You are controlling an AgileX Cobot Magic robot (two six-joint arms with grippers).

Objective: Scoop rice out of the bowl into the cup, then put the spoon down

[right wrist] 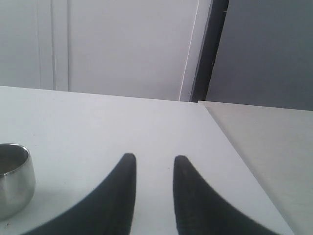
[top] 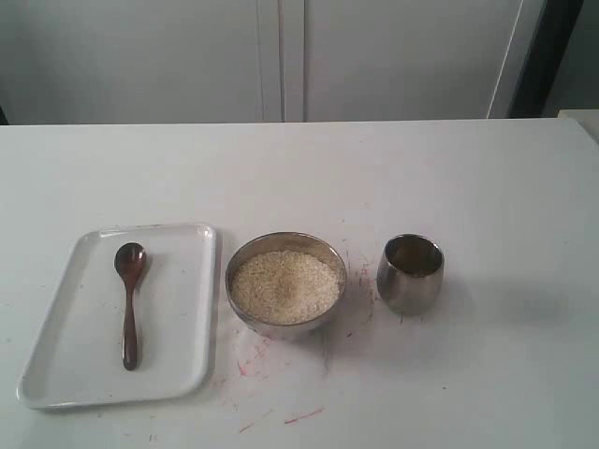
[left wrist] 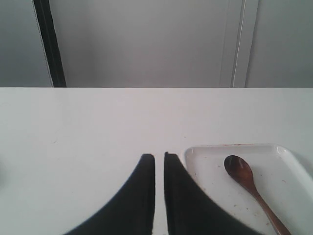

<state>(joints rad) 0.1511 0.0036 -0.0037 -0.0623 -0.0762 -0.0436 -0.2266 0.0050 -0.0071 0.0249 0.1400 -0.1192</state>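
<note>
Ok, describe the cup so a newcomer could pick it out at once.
On the white table, a white tray, a steel bowl of rice and the cup stand in a row. The cup is at the right end: the smaller, narrower steel vessel, dark inside.

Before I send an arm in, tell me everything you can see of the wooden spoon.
The spoon is slim, reddish-brown and glossy, wood by its look, with an oval scoop and a long thin handle. It lies flat on the white tray, left of the bowl in the exterior view, scoop toward the tray's far end and handle toward its near edge. The hollow seems to face up and looks empty. It touches only the tray; nothing grips it.
</note>
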